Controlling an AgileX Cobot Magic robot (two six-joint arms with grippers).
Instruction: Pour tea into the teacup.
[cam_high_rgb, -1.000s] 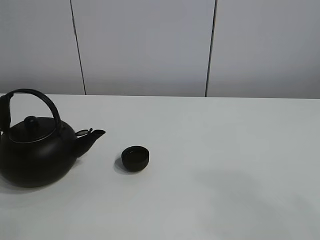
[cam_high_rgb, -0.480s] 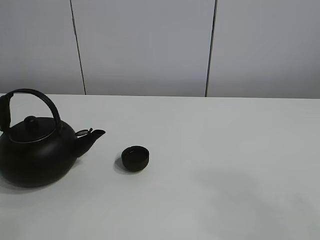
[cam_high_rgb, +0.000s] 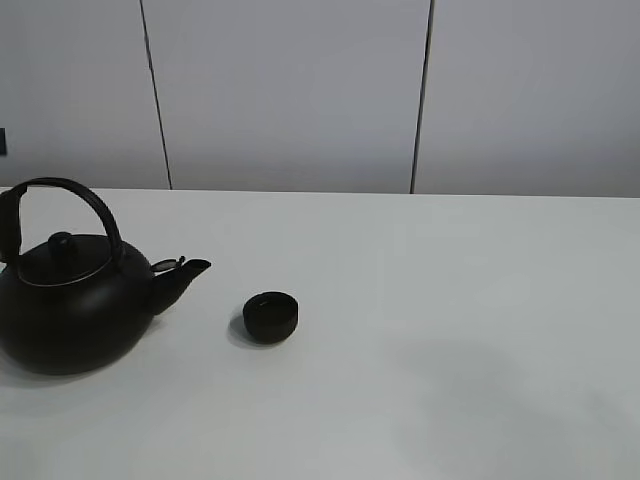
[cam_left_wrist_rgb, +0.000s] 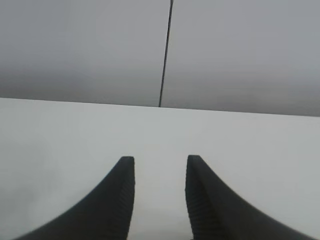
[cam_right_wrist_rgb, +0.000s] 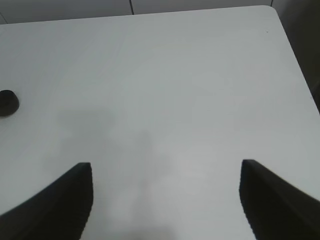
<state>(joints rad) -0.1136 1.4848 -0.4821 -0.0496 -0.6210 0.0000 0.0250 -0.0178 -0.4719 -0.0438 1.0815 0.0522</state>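
Note:
The small black teacup (cam_high_rgb: 270, 316) stands on the white table (cam_high_rgb: 450, 300), just right of the spout of a big black kettle (cam_high_rgb: 70, 305) with an arched handle. The cup also shows far off in the right wrist view (cam_right_wrist_rgb: 7, 102). No tea stream shows, and the cup's inside looks dark. Neither gripper shows in the exterior high view. My left gripper (cam_left_wrist_rgb: 160, 161) is open and empty over bare table, facing the wall. My right gripper (cam_right_wrist_rgb: 166, 167) is wide open and empty, well to the right of the cup.
A grey panelled wall (cam_high_rgb: 290, 90) stands behind the table. The table's right edge and far right corner (cam_right_wrist_rgb: 272, 10) show in the right wrist view. A small dark bit (cam_high_rgb: 2, 141) shows at the left edge of the exterior view.
The kettle and cup have not moved. A small dark bit has appeared at the left edge of the exterior view.

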